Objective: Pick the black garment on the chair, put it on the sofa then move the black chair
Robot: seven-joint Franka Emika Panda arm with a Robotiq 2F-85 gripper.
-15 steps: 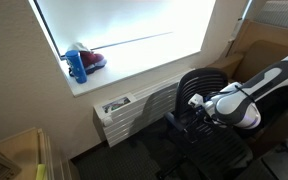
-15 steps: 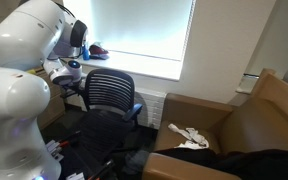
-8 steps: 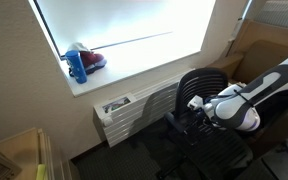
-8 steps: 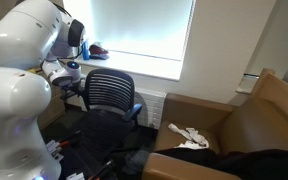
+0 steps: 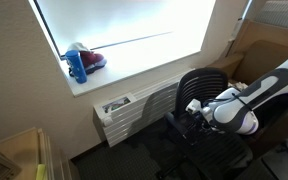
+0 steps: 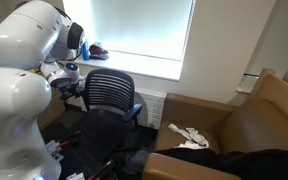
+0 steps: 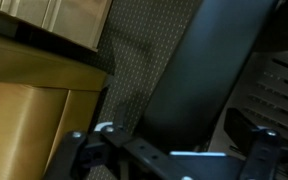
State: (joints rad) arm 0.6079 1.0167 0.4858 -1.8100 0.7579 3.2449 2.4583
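The black mesh chair (image 5: 209, 120) stands by the window wall; it also shows in an exterior view (image 6: 109, 98). The black garment (image 6: 252, 160) lies on the brown sofa (image 6: 254, 115), low at the right. My gripper (image 5: 193, 110) is at the chair's near armrest, and in an exterior view (image 6: 72, 80) it sits at the chair's left side. In the wrist view the gripper (image 7: 172, 152) is open, with the dark armrest (image 7: 189, 70) running between its two fingers. No contact with the armrest shows.
A blue bottle (image 5: 77, 65) and a red thing stand on the windowsill (image 5: 134, 62). A white radiator (image 5: 134, 108) is under it. A white crumpled item (image 6: 189, 135) lies on the sofa seat. The robot's white body (image 6: 14, 90) fills the left side.
The arm has dropped slightly and shifted a little toward the chair's armrest. The chair and garment have not moved.
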